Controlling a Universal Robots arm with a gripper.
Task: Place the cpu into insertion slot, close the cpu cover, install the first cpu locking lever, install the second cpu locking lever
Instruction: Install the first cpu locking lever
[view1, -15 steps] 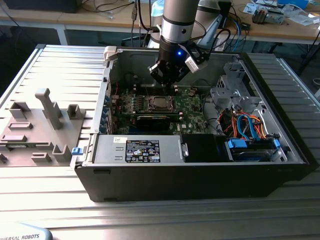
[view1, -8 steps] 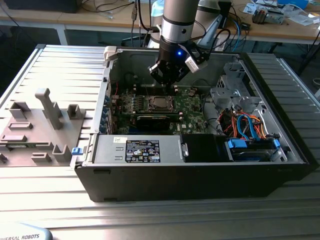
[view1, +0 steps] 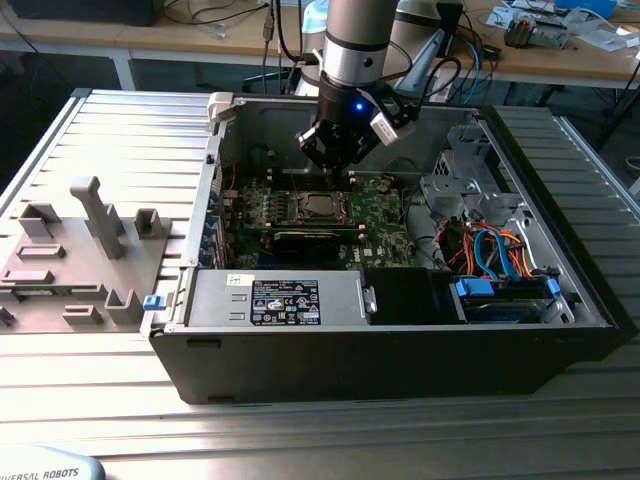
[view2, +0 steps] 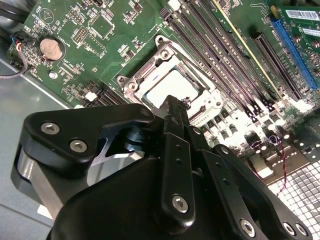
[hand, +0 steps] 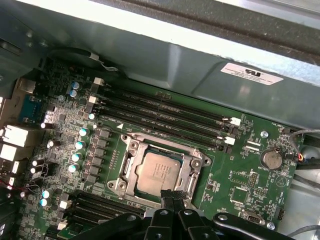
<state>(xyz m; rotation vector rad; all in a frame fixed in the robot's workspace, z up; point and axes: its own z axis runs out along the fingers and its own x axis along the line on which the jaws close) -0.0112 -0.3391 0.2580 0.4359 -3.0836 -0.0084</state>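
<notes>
The cpu (hand: 157, 172) lies flat in the insertion slot (view1: 300, 208) on the green board, its silver-grey top facing up; it is also seen in the second wrist view (view2: 167, 86). The cpu cover (hand: 131, 167) lies down around it as a silvery frame. I cannot tell how the locking levers stand. My gripper (hand: 172, 196) hovers just above the socket's edge, shut with nothing between its black fingers (view2: 176, 125). In the exterior view the gripper (view1: 347, 170) hangs inside the open computer case, slightly behind the socket.
Black memory slots (hand: 165, 112) run beside the socket, near the case wall (hand: 175, 60). A long black expansion card (view1: 310, 238) lies in front of it. The power supply (view1: 270, 298) and a drive cage with cables (view1: 500, 260) stand nearby. A grey fixture tray (view1: 80, 250) is at the exterior view's left.
</notes>
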